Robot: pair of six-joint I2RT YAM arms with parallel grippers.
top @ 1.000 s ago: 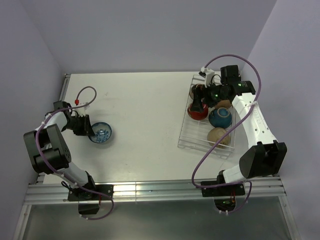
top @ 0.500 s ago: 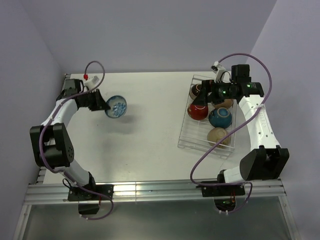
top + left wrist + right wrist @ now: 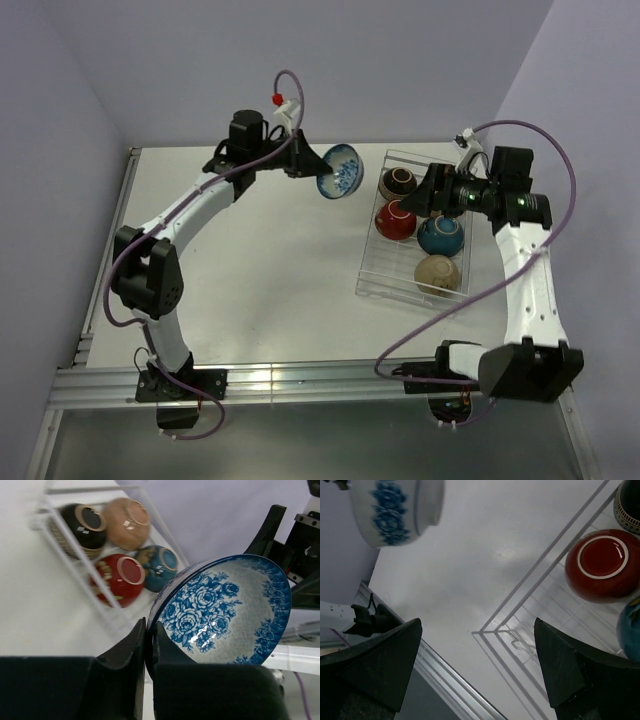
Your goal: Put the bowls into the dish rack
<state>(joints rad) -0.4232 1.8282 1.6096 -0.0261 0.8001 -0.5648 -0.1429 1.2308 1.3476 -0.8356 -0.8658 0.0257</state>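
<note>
My left gripper (image 3: 316,168) is shut on the rim of the blue-patterned white bowl (image 3: 339,172). It holds the bowl tilted in the air just left of the clear dish rack's (image 3: 372,268) far left corner. In the left wrist view the fingers (image 3: 135,645) pinch the bowl's (image 3: 225,605) rim. Several bowls sit upside down in the rack: black (image 3: 400,182), red (image 3: 396,221), dark blue (image 3: 440,236), and tan (image 3: 438,272). My right gripper (image 3: 430,190) hovers open and empty above the rack's far part. Its view shows the red bowl (image 3: 600,562) and the held bowl (image 3: 395,507).
The rack stands at the table's right side, close to the right wall. A metal rail (image 3: 300,380) runs along the near table edge and shows in the right wrist view (image 3: 445,675). The back wall is just behind the held bowl.
My left arm lifted the blue-patterned bowl off the table's left side and carried it right and far, up to the rack. My right gripper drew back to the right, off the black bowl.
</note>
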